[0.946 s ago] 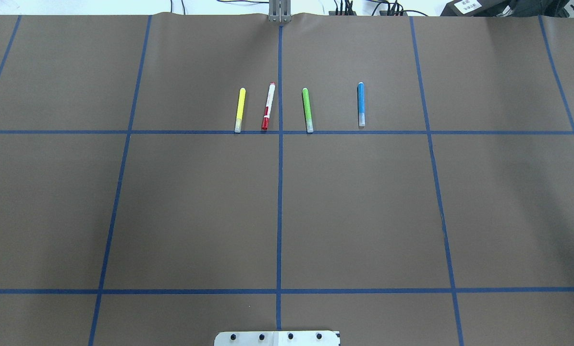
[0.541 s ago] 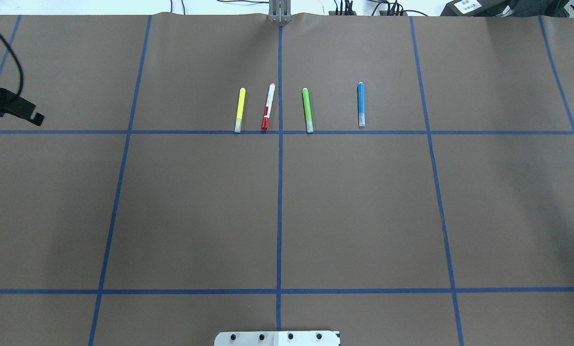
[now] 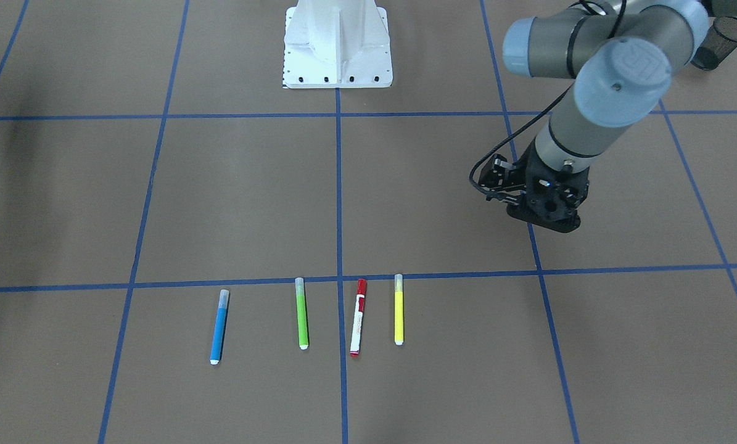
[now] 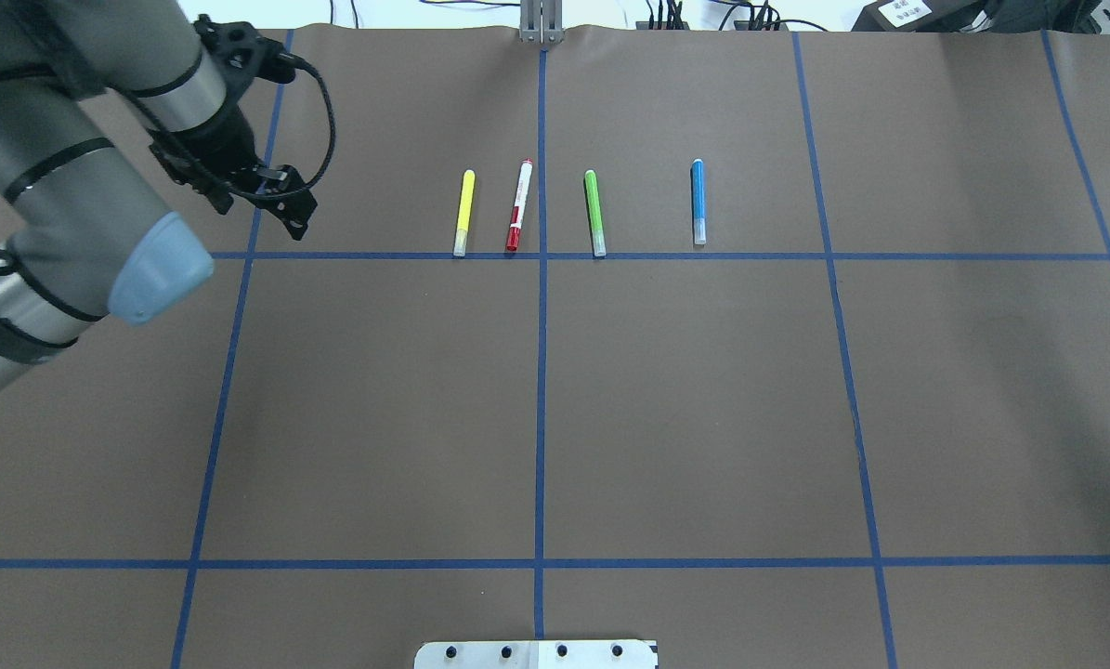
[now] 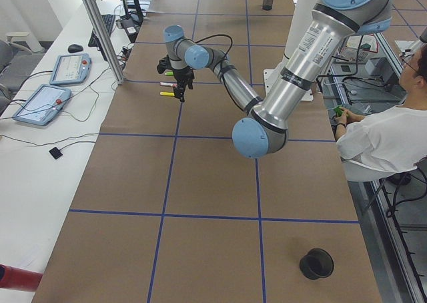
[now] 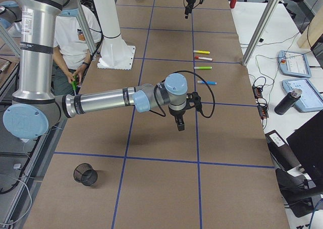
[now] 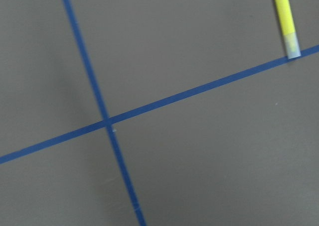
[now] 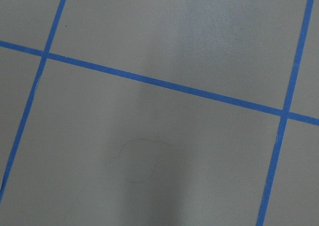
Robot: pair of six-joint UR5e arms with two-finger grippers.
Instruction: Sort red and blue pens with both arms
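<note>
Red pen [image 4: 518, 206]: label writing illegible; left fingers [image 4: 296, 217], right fingers [image 6: 179, 125]: cannot tell spread or pressed

The red pen [image 4: 519, 205], white with a red cap, is lying flat beside the middle line [image 4: 541, 372]. The blue pen [image 4: 698, 202] is lying flat farther right.

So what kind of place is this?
Most likely a robotics lab: the left arm over a brown table gridded with blue tape, teach pendants on a side bench, and a person seated alongside.
</note>
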